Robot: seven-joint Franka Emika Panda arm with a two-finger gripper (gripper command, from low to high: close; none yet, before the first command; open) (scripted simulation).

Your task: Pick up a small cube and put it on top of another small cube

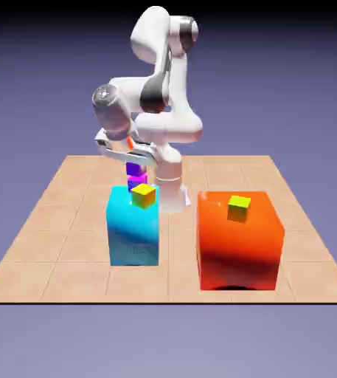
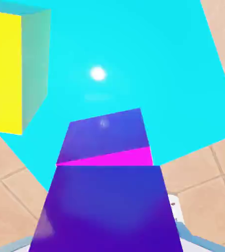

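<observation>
The gripper (image 1: 130, 156) hung just above a small cube (image 1: 135, 169), which sat stacked on another small cube (image 1: 137, 179) atop the cyan block (image 1: 133, 235), at that block's far edge. Whether the jaws touched the top cube could not be told. A yellow-green cube (image 1: 144, 196) lay at five o'clock of the stack. At three o'clock of the cyan block stood an orange block (image 1: 240, 244) bearing a second yellow-green cube (image 1: 238, 208).

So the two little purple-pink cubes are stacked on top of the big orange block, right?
Not quite: the stacked magenta cubes sit on the big cyan block, not the orange block. The exterior view shows it, and the hand view shows cyan under them. The orange block carries only a yellow-green cube.
</observation>
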